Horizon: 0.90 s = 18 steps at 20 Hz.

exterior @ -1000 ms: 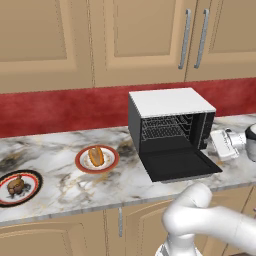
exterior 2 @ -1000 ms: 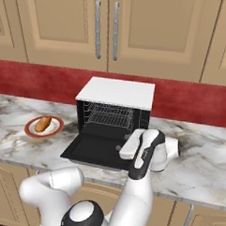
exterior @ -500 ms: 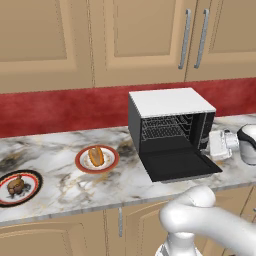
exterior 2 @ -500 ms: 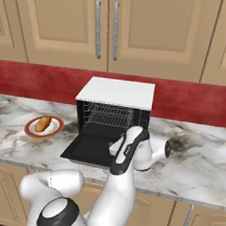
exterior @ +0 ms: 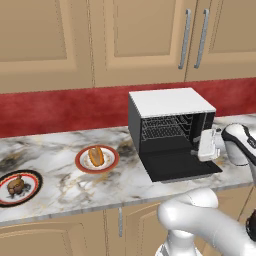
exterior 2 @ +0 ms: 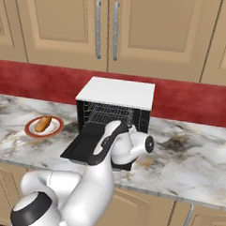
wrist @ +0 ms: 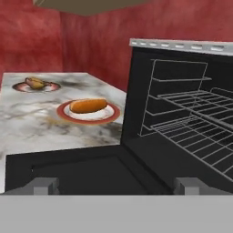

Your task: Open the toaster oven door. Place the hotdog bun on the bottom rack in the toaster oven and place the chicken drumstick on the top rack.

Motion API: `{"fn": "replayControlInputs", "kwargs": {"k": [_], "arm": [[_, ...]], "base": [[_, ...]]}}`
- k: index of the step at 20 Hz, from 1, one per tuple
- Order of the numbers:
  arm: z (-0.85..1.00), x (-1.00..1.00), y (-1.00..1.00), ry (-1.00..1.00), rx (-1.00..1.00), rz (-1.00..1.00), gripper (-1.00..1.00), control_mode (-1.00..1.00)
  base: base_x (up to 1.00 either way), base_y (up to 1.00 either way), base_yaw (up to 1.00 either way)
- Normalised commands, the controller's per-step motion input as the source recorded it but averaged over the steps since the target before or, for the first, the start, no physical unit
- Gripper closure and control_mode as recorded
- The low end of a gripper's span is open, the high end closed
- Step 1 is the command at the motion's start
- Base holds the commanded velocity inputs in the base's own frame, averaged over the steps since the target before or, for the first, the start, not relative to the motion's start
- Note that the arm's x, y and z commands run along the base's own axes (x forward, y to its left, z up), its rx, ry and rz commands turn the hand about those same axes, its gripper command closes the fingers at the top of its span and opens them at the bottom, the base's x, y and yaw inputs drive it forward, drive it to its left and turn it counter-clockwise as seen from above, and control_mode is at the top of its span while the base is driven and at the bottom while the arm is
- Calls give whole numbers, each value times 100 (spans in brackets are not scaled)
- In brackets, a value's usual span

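You have the toaster oven (exterior: 170, 131) on the marble counter (exterior: 60, 150), its door (exterior: 181, 166) lying flat open and both wire racks (exterior: 162, 131) exposed. The hotdog bun (exterior: 96, 156) sits on a red-rimmed plate (exterior: 97, 159); the chicken drumstick (exterior: 16, 185) on a dark-rimmed plate (exterior: 19, 187).

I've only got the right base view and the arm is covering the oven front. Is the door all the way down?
Observer: Yes. In the left base view the toaster oven door lies flat, fully open, in front of the toaster oven.
Operator: Is the gripper holding anything?
Observer: No. The hand view shows the gripper open above the door, with nothing between its fingertips.
Operator: Where's the drumstick?
Observer: The chicken drumstick sits on a dark-rimmed plate, left of the hotdog bun on its red-rimmed plate.
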Motion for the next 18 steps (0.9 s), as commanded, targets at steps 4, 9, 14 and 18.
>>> {"fn": "replayControlInputs", "kwargs": {"k": [4, 9, 14, 18], "arm": [[18, 7, 20, 0, -4, -3, -100, -100], [11, 10, 5, -1, 0, -2, -100, -100], [5, 15, 0, -2, 0, 0, -100, -100], [6, 19, -9, -4, 0, 0, -100, -100]], "base": [[0, 0, 0], [0, 0, 0], [0, 0, 0], [0, 0, 0]]}}
